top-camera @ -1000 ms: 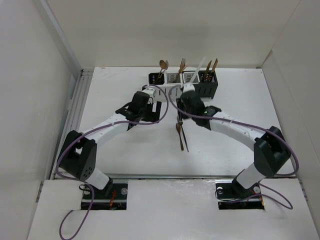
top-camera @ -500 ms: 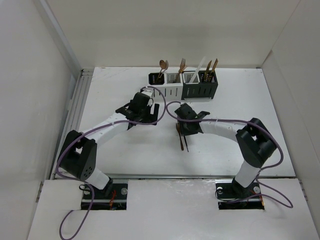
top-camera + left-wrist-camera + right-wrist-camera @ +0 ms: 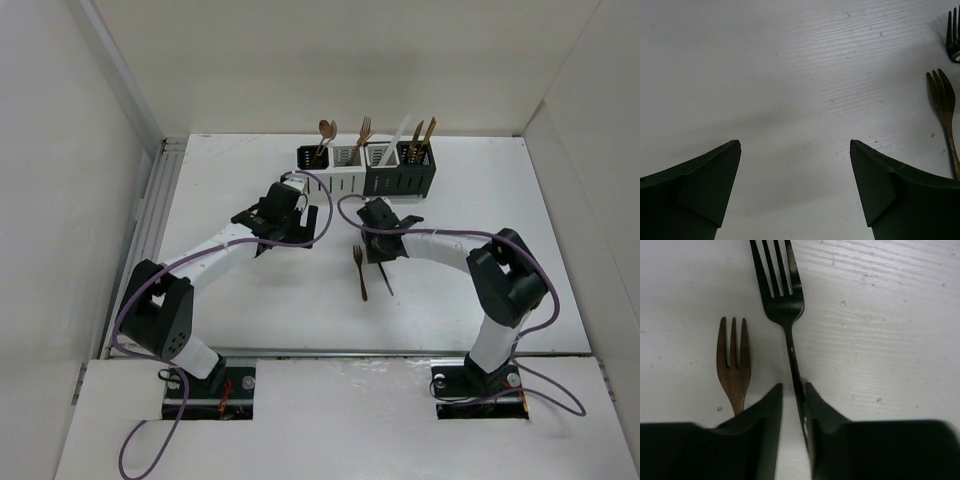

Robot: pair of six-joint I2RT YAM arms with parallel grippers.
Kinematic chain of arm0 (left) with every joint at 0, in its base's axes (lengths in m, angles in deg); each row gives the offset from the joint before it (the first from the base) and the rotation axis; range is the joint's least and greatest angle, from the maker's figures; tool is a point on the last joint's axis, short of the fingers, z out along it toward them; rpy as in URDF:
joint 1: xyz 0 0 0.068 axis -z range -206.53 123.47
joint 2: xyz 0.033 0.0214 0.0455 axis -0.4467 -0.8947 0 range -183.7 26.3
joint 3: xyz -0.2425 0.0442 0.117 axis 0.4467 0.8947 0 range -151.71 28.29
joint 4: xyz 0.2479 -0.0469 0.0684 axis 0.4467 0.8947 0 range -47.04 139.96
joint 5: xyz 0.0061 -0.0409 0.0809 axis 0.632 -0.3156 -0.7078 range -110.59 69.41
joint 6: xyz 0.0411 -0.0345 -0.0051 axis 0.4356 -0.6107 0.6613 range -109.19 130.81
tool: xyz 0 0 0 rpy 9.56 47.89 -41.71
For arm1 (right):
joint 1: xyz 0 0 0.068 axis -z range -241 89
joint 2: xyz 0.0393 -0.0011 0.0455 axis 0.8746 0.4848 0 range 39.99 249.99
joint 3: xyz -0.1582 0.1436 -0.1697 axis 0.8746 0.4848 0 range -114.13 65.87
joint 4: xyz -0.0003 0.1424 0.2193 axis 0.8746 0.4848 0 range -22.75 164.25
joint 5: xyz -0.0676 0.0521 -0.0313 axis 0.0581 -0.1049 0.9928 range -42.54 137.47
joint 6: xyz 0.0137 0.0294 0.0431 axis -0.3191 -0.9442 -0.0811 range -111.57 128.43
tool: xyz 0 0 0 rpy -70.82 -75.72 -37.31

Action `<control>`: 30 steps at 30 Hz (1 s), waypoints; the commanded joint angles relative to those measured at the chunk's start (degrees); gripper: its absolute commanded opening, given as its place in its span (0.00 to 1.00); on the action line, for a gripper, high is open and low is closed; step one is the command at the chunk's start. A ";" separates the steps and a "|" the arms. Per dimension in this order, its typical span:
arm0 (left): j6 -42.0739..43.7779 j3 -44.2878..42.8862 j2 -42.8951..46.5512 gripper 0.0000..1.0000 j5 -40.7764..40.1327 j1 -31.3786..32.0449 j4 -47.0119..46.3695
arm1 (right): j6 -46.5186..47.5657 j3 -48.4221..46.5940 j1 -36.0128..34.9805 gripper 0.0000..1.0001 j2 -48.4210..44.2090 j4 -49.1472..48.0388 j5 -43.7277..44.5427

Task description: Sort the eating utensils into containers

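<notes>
left gripper (image 3: pixel 795 187) spread wide, dark fingers (image 3: pixel 695 190) low over bare white table (image 3: pixel 790 75). at right edge, copper fork (image 3: pixel 943 120) lying flat, tines pointing far; dark fork's tines (image 3: pixel 953 42) just beyond it.

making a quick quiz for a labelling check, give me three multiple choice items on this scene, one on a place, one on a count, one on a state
1. Where does the copper fork lie?
A. in a holder
B. on the table beside the dark fork
C. in the left gripper

2. How many forks lie loose on the table?
A. two
B. four
C. none

3. How is the right gripper?
A. wide open
B. out of view
C. closing on the dark fork's handle

Answers: 1 B, they lie side by side; 2 A, only these two show; 3 C, its fingers are still closing around the handle.
</notes>
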 commanded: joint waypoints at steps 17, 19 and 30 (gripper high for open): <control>0.90 -0.33 2.16 0.89 -2.64 0.05 -0.80 | 8.47 0.11 0.13 0.00 -20.40 -24.16 9.17; 0.90 0.29 2.16 0.89 -2.64 0.05 -1.32 | 11.89 -2.63 0.74 0.00 -20.41 -29.46 9.89; 0.37 1.34 3.31 0.90 -3.69 0.05 -2.47 | 16.39 -31.33 3.99 0.00 12.08 -63.11 17.79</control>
